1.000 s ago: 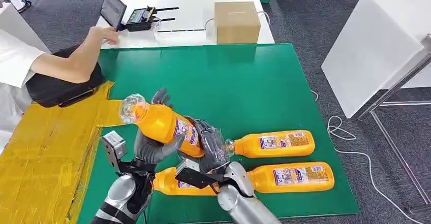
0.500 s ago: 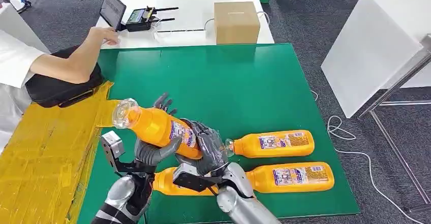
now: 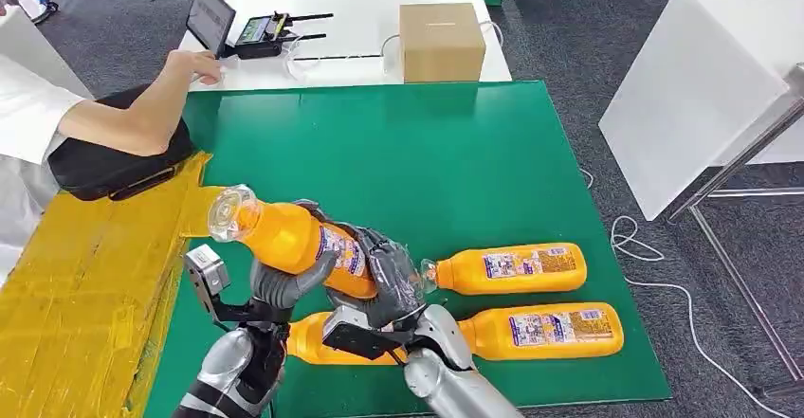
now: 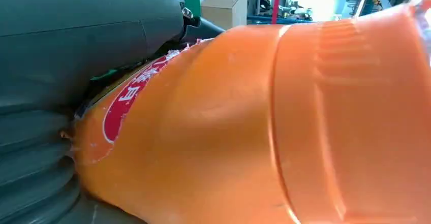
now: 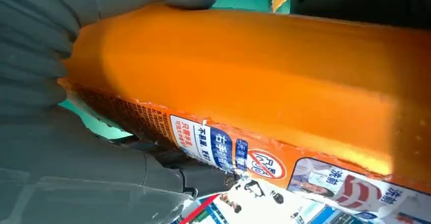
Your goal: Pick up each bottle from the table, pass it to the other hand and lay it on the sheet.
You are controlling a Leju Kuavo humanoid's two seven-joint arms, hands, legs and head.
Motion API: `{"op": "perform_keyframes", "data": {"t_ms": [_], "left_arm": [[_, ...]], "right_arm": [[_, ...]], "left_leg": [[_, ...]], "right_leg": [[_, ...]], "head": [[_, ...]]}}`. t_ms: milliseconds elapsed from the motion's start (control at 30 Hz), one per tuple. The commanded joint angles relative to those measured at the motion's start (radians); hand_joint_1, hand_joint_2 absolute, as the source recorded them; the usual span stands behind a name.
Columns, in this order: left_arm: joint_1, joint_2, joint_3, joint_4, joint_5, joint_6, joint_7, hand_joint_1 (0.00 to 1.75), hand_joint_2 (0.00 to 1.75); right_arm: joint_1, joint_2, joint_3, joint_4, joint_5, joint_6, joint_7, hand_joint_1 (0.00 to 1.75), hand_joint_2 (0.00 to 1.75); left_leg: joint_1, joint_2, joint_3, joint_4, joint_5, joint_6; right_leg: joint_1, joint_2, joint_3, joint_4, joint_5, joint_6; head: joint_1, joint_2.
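An orange bottle [image 3: 299, 238] with a clear cap hangs tilted above the green table [image 3: 427, 153], its cap pointing toward the yellow sheet [image 3: 85, 285]. My left hand [image 3: 284, 281] grips its middle from below, fingers wrapped round it. My right hand [image 3: 391, 271] holds its base end. In the left wrist view the bottle [image 4: 254, 132] presses against my left hand [image 4: 76, 56]. In the right wrist view my right hand [image 5: 51, 132] clasps the labelled bottle [image 5: 254, 82]. Three more orange bottles lie on the table: one [image 3: 512, 268], one [image 3: 545, 331], and one [image 3: 318, 340] under my hands.
A person's arm [image 3: 133, 115] rests at the table's far left corner beside a black bag [image 3: 114, 167]. A cardboard box [image 3: 441, 41] and a tablet [image 3: 210, 17] stand on the white table behind. A white table [image 3: 702, 77] stands to the right.
The bottle has dropped slightly and shifted left toward the sheet. My left hand's fingers, raised behind the bottle before, have closed around it.
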Motion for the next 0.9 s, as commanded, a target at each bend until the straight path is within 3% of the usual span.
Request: {"op": "perform_keyframes", "data": {"t_ms": [33,133,167,200,233,267,333,633,700,733,767,800,833,867,900], "left_arm": [[-0.008,-0.017,0.060,-0.033,0.024,0.045,-0.019,1.75,1.75],[0.005,-0.020,0.085,-0.065,0.008,0.099,-0.041,1.75,1.75],[0.007,-0.021,0.089,-0.071,-0.008,0.119,-0.052,1.75,1.75],[0.009,-0.018,0.090,-0.084,-0.044,0.155,-0.070,1.75,1.75],[0.005,-0.008,0.085,-0.091,-0.105,0.202,-0.085,1.75,1.75],[-0.001,0.000,0.081,-0.092,-0.143,0.233,-0.096,1.75,1.75],[-0.030,0.023,0.076,-0.072,-0.328,0.386,-0.128,1.75,1.75],[-0.088,0.068,0.148,0.014,-0.702,0.685,-0.115,1.75,1.75],[-0.098,0.059,0.221,0.053,-1.005,0.737,-0.055,1.75,1.75],[-0.094,0.034,0.289,0.055,-1.166,0.737,-0.051,1.75,1.75],[-0.087,0.004,0.385,0.026,-1.472,0.737,-0.015,1.75,1.75],[-0.085,0.029,0.396,-0.012,-1.661,0.737,0.053,1.75,1.75],[-0.121,0.285,0.178,-0.002,-1.833,0.737,0.371,1.75,1.75],[-0.209,0.422,-0.041,0.102,-1.833,0.737,0.600,1.75,1.75],[-0.209,0.422,-0.041,0.102,-1.833,0.737,0.600,1.75,1.75]], "right_arm": [[0.011,-0.063,-0.037,-0.031,-0.070,-0.003,-0.020,1.75,1.75],[0.030,-0.084,-0.085,-0.080,-0.089,-0.010,-0.019,1.75,1.75],[0.036,-0.086,-0.097,-0.097,-0.098,-0.012,-0.018,1.40,1.75],[0.056,-0.092,-0.123,-0.147,-0.118,-0.012,-0.019,0.02,1.75],[0.077,-0.099,-0.146,-0.202,-0.151,0.001,-0.024,0.00,1.75],[0.091,-0.107,-0.155,-0.244,-0.163,0.013,-0.020,0.00,0.00],[0.121,-0.128,-0.170,-0.347,-0.188,0.045,-0.018,0.00,0.00],[0.200,-0.183,-0.189,-0.602,-0.299,0.140,-0.026,0.00,0.00],[0.219,-0.199,-0.195,-0.651,-0.336,0.164,-0.031,0.00,0.00],[0.224,-0.204,-0.196,-0.662,-0.343,0.168,-0.029,0.00,1.75],[0.225,-0.209,-0.197,-0.670,-0.360,0.181,-0.031,0.00,1.75],[0.226,-0.213,-0.200,-0.676,-0.368,0.185,-0.033,0.00,1.75],[0.221,-0.218,-0.202,-0.678,-0.378,0.193,-0.033,0.00,1.75],[0.221,-0.219,-0.205,-0.682,-0.380,0.196,-0.033,0.00,1.75],[0.221,-0.219,-0.205,-0.682,-0.380,0.196,-0.033,0.00,1.75]], "left_leg": [[0.001,-0.003,0.001,-0.001,0.000,0.000],[0.001,-0.003,0.001,-0.001,0.000,0.000],[0.001,-0.003,0.001,0.000,0.000,0.000],[0.001,-0.005,0.001,-0.001,0.000,0.000],[0.001,-0.004,0.000,0.000,0.000,0.000],[0.001,-0.004,0.000,0.000,0.000,0.000],[0.000,-0.005,0.000,0.000,0.000,0.000],[0.000,-0.003,0.000,-0.001,0.000,0.000],[0.000,-0.003,0.001,0.000,0.000,-0.001],[0.001,-0.004,0.002,-0.001,0.000,-0.001],[0.001,-0.004,0.002,-0.001,0.000,-0.001],[0.000,-0.001,0.001,0.000,0.000,0.000],[0.001,0.000,0.002,-0.001,-0.001,-0.001],[0.001,0.000,0.001,0.000,0.000,0.000],[0.001,-0.001,0.003,-0.002,0.001,-0.002]], "right_leg": [[0.001,-0.003,0.002,-0.001,0.000,0.001],[0.001,-0.003,0.002,-0.002,0.000,0.001],[0.001,-0.003,0.002,-0.001,0.000,0.001],[0.001,-0.005,0.003,-0.002,-0.001,0.001],[0.001,-0.004,0.002,-0.001,-0.001,0.001],[0.001,-0.004,0.001,-0.001,0.000,0.001],[0.000,-0.005,0.001,-0.001,-0.001,0.001],[0.000,-0.003,0.001,-0.001,0.000,0.000],[0.000,-0.003,0.001,-0.001,0.000,0.000],[0.001,-0.004,0.003,-0.002,0.000,0.001],[0.000,-0.003,0.003,-0.002,0.000,0.001],[0.000,-0.001,0.001,-0.001,0.000,0.001],[0.001,0.000,0.002,-0.001,0.000,0.001],[0.000,0.000,0.001,-0.001,0.000,0.001],[0.001,-0.001,0.003,-0.001,0.000,0.000]], "head": [[0.000,0.000],[0.000,0.000],[0.000,0.000],[0.000,0.000],[0.000,0.000],[0.000,0.000],[0.000,0.000],[0.000,0.000],[0.000,0.000],[0.000,0.000],[0.000,0.000],[0.000,0.000],[0.000,0.000],[0.000,0.000],[0.000,0.000]]}}
